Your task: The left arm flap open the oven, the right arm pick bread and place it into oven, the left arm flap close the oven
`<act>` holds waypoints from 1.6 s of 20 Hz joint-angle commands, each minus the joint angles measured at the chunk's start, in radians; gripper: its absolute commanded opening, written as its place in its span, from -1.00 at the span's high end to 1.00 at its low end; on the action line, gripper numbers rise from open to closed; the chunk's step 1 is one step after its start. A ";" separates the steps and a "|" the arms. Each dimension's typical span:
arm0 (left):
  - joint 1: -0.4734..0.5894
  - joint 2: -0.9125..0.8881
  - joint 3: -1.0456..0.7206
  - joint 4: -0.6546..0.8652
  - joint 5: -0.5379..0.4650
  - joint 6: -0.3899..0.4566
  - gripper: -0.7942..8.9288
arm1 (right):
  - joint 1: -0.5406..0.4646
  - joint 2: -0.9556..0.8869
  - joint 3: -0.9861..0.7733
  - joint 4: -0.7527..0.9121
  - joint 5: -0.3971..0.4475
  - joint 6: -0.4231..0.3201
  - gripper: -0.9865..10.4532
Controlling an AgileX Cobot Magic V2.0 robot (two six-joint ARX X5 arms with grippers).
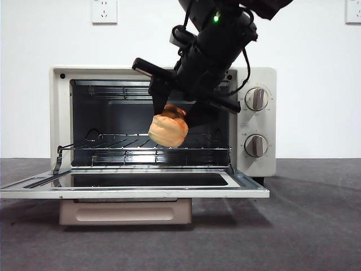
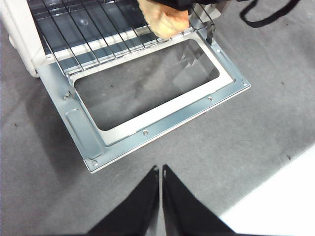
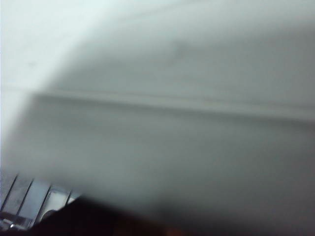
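Observation:
The cream-white oven (image 1: 259, 73) stands with its glass door (image 1: 135, 192) flapped down flat. My right gripper (image 1: 177, 113) reaches down from above into the oven mouth and is shut on the golden-orange bread (image 1: 168, 131), which hangs just above the wire rack (image 1: 141, 149). In the left wrist view the bread (image 2: 165, 19) shows over the rack's (image 2: 88, 34) front edge. My left gripper (image 2: 161, 169) is shut and empty, above the table in front of the open door (image 2: 162, 123). The right wrist view is blurred, with only grey oven surfaces and a bit of rack (image 3: 29, 196).
Two round knobs (image 1: 257, 99) (image 1: 256, 145) sit on the oven's right panel. The beige bar handle (image 1: 125, 213) hangs under the lowered door. Grey table surface (image 1: 304, 226) lies around the oven, with a white wall and sockets (image 1: 104, 11) behind.

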 commanded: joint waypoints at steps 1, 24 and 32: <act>-0.004 -0.003 0.008 0.007 -0.002 0.005 0.80 | 0.011 0.041 0.019 0.003 0.015 0.029 0.42; -0.004 -0.007 0.008 0.008 -0.002 0.009 0.80 | 0.051 -0.177 0.019 -0.210 0.013 -0.056 0.10; -0.003 -0.006 0.008 0.082 -0.002 0.008 0.80 | 0.057 -0.446 0.019 -0.449 -0.022 -0.306 0.10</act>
